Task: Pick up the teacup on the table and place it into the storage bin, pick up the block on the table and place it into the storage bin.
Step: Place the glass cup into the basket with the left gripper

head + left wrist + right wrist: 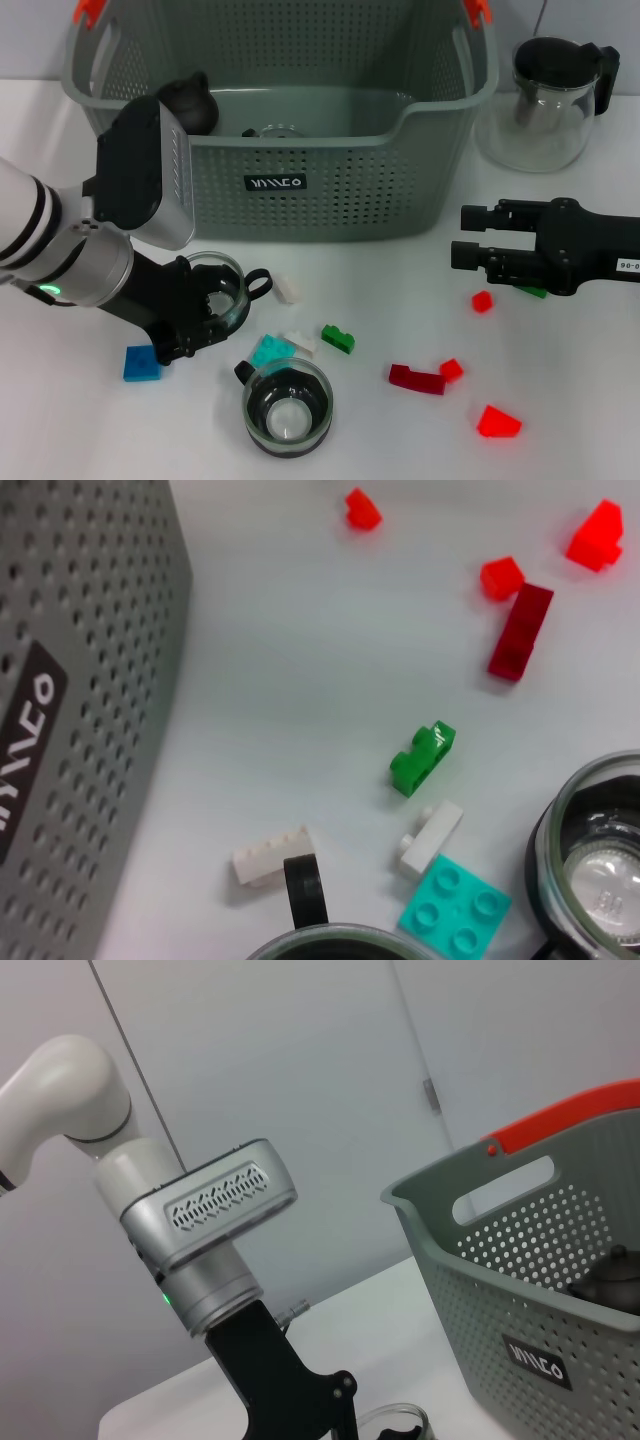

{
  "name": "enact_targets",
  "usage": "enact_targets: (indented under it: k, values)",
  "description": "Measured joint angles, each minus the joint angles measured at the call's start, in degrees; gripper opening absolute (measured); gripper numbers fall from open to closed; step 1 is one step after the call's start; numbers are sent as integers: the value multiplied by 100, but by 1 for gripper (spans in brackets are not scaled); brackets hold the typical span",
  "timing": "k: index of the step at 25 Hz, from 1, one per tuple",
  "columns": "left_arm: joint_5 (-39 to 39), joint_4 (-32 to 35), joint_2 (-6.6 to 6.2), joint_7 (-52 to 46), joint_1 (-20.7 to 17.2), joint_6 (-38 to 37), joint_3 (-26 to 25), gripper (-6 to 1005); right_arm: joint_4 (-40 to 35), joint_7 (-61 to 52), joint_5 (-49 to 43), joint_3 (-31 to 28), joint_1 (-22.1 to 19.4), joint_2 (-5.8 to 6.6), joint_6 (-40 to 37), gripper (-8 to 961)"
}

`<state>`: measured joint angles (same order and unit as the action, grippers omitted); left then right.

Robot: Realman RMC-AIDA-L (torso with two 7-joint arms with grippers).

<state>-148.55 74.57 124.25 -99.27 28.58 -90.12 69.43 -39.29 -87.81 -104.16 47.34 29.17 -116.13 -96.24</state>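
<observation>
On the table, the storage bin sits at twelve o'clock, a teapot at two, one teacup at six, another at eight, with scattered blocks between.
</observation>
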Motion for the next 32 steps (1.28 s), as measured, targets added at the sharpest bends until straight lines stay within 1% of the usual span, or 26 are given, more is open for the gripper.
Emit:
enact_targets:
  k: [5, 9, 13, 17, 18, 21, 22, 23, 25, 28, 29, 32]
  values:
    - [-10, 102, 10, -210, -30, -134, -6, 52, 0, 14, 8, -9, 1, 31, 1, 663]
    - [155, 292, 12, -438, -59, -230, -169, 52, 0, 16, 0, -18, -17, 51, -1, 663]
    - [751, 339, 8, -737, 53, -557, -659, 51, 46, 18, 0, 7, -50, 109, -21, 664]
    - [1629, 269, 1, -1069, 222, -1097, -1311, 51, 184, 37, 0, -23, -93, 204, -30, 664]
    - [2027, 254, -2, -1157, 301, -1344, -1565, 51, 220, 44, 0, -37, -99, 227, -31, 664]
    - [2819, 177, -30, -1421, 552, -1779, -2197, 51, 292, 44, 1, -55, -114, 288, -33, 664]
    - [2819, 177, -30, -1421, 552, -1779, -2197, 51, 301, 33, 1, -56, -116, 300, -34, 664]
    - [3246, 19, -112, -1699, 850, -1792, -2585, 50, 306, 20, 2, -57, -119, 311, -36, 664]
    - [3355, -101, -197, -1870, 1058, -1563, -2690, 50, 311, -1, 2, -58, -122, 314, -38, 664]
    - [3310, -398, -393, -2252, 1401, -718, -2666, 50, 313, -49, 2, -58, -122, 327, -37, 664]
    - [3248, -560, -493, -2391, 1528, -396, -2605, 50, 312, -59, 2, -58, -123, 330, -35, 664]
    - [2996, -1225, -861, -2674, 1979, 471, -2299, 50, 313, -77, 2, -58, -122, 347, -20, 664]
